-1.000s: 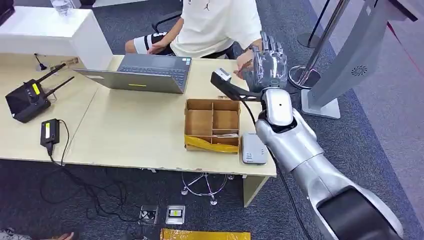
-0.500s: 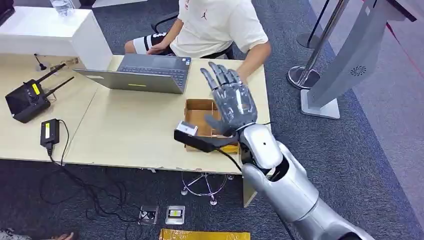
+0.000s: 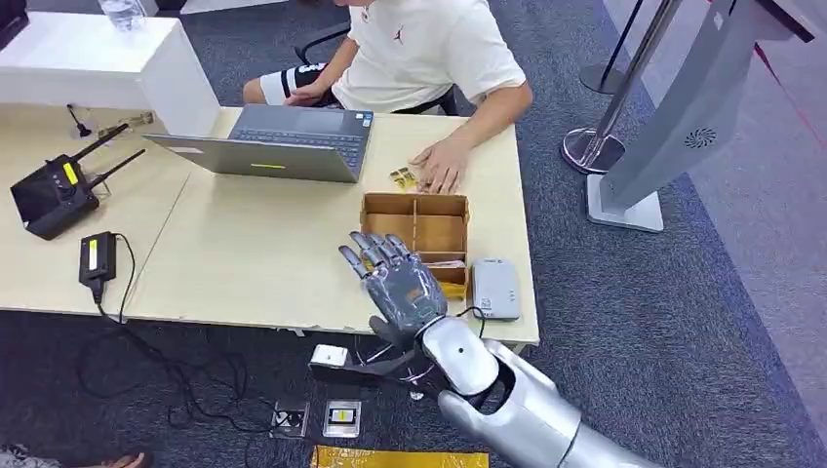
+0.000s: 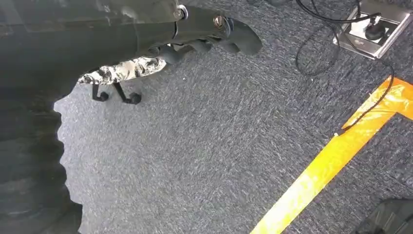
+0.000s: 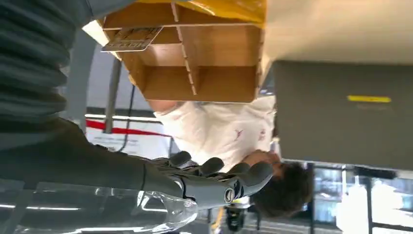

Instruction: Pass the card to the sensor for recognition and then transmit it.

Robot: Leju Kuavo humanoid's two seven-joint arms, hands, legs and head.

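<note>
At the near edge of the desk, just in front of the divided cardboard box (image 3: 414,207), the robot's right hand (image 3: 395,288) hangs with its fingers spread wide and nothing in it. The card (image 3: 441,261) lies in the box's shallow compartment at the near right corner, close to the wall with yellow tape (image 3: 452,290) on it; in the right wrist view it rests tilted against the partition. I'd judge it a light, thin, stiff piece, slick on its faces and apt to slide rather than lift, so the raised edge is the place to pinch it, thumb under and a finger on top. The compartment is narrow and its cardboard walls will crowd those thick fingers. The grey card reader (image 3: 495,290) sits touching or just beside the box's right side, so the carry to it is short. Beyond the box's far wall a seated person rests a hand (image 3: 444,166) on the desk next to some small gold pieces (image 3: 402,178), presumably where the card is to be passed on. An open laptop (image 3: 273,141) stands off the box's far left corner, and a black antenna unit (image 3: 54,195) and a black adapter (image 3: 96,258) lie well apart to the box's left; none of these blocks the reach. The left hand (image 4: 204,41) hangs over the carpet, open and empty.
</note>
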